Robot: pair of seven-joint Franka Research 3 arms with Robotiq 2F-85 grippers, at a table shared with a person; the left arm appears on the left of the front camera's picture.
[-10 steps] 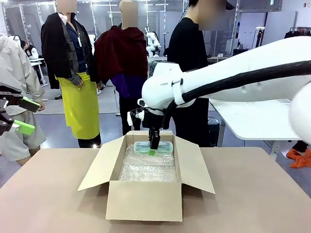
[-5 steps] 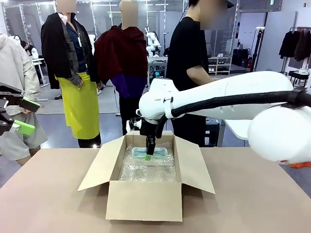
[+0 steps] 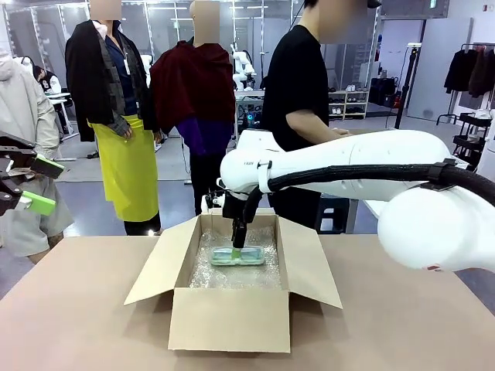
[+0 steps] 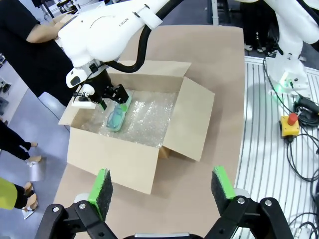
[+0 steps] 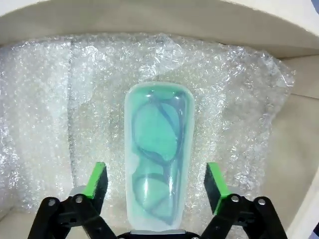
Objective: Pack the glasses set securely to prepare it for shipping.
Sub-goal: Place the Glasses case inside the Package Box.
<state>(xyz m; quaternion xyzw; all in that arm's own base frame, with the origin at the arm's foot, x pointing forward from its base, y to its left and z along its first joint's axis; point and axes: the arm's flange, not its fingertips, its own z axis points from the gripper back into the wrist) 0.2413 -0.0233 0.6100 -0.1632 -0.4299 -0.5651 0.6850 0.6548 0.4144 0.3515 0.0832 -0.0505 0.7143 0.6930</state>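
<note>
The mint-green pack [image 5: 158,154] with dark-rimmed glasses lies flat on bubble wrap [image 5: 45,99] inside the open cardboard box [image 3: 228,317]. My right gripper [image 5: 155,188] hangs open just above it, one green pad on either side and clear of the pack's edges. From the front the right gripper [image 3: 238,234] reaches down into the box over the pack [image 3: 237,256]. My left gripper [image 3: 27,185] is open and holds nothing, raised beyond the table's left edge. In the left wrist view the left gripper [image 4: 162,186] looks down on the box [image 4: 114,164] and pack [image 4: 118,112]. The salmon-pink pack is out of view.
The box's flaps [image 3: 155,267] stand open to both sides. A person in black [image 3: 298,93] stands at the far side behind the box. Bare table [image 3: 402,309] lies right of the box. Cables and a red stop button [image 4: 290,122] sit beside the table.
The right gripper lowered the mint-green pack onto the bubble wrap and let it go. The left gripper stayed put.
</note>
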